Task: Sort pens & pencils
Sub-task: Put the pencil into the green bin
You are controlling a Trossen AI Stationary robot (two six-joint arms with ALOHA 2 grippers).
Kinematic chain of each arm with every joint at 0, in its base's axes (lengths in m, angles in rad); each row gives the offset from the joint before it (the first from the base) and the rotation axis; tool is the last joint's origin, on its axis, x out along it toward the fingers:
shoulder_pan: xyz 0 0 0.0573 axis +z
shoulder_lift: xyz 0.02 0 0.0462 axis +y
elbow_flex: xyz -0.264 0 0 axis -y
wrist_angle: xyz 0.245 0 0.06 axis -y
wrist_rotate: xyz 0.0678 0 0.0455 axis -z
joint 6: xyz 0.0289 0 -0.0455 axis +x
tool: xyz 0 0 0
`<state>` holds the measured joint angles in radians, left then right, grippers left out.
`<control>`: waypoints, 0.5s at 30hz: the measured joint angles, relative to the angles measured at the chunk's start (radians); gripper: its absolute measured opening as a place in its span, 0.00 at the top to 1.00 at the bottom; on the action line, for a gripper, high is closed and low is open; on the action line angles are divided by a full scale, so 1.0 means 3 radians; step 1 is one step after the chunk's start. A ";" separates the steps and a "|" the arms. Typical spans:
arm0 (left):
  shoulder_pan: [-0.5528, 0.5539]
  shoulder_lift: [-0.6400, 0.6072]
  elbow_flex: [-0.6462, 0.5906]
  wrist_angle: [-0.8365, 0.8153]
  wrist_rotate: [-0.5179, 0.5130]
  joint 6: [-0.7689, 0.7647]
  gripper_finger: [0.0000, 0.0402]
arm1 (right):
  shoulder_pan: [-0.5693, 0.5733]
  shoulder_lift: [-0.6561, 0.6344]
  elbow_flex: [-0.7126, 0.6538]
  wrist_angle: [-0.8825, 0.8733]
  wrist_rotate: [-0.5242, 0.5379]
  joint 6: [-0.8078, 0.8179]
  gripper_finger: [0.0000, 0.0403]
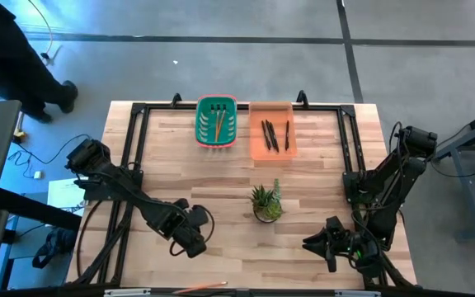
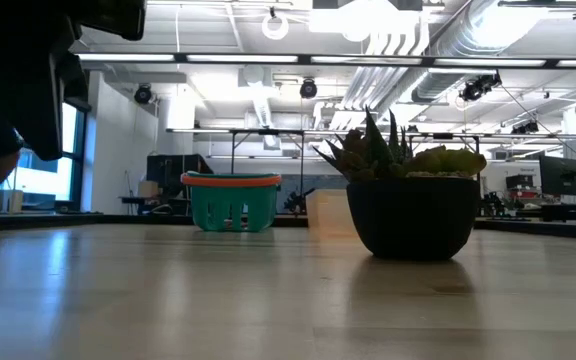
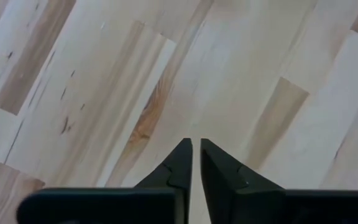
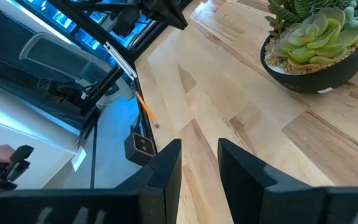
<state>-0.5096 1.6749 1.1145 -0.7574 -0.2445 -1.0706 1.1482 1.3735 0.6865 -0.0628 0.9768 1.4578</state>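
Two arms hung low over the surface [image 1: 221, 173]: left gripper [image 1: 195, 244] nearly clenched, empty. The pencils [image 1: 218, 122] lay in the green basket [image 1: 216, 142], the pens [image 1: 272, 134] in the orange tray [image 1: 271, 111]; both looked light, stiff, roll-prone, best pinched mid-shaft. Right gripper's [image 1: 318, 244] jaws were parted, empty.

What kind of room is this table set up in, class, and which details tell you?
Probably an open-plan lab or workshop: exposed ceiling ducts, desks with monitors behind the wooden table, and a bare concrete floor.
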 joint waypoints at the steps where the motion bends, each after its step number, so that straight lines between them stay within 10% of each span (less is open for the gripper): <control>1: -0.0001 0.0000 -0.0001 0.0000 0.0001 0.0000 0.93 | 0.0000 0.0000 0.0000 0.0000 0.0000 0.0000 0.76; 15: -0.0001 0.0000 -0.0001 -0.0009 0.0016 0.0089 0.84 | 0.0000 0.0000 0.0000 -0.0001 0.0000 -0.0001 0.76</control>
<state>-0.5098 1.6749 1.1141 -0.7601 -0.2397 -1.0440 1.1483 1.3735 0.6865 -0.0631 0.9768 1.4574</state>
